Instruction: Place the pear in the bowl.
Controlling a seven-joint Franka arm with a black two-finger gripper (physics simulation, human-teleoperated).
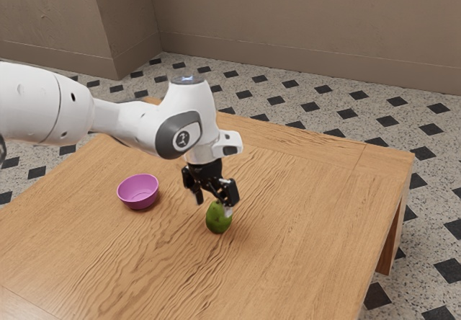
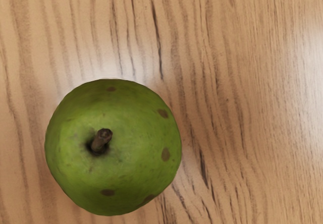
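The pincer (image 1: 215,203) hangs open just above the green pear (image 1: 218,220), its two fingers spread apart. The pear sits on the wooden table (image 1: 310,190), stem (image 2: 101,140) upward (a few brown spots dot its skin). Toward the exterior view's left, apart from the pear, is the pink bowl (image 1: 138,192)

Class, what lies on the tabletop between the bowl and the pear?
A bare stretch of table separates the bowl and the pear in the exterior view.
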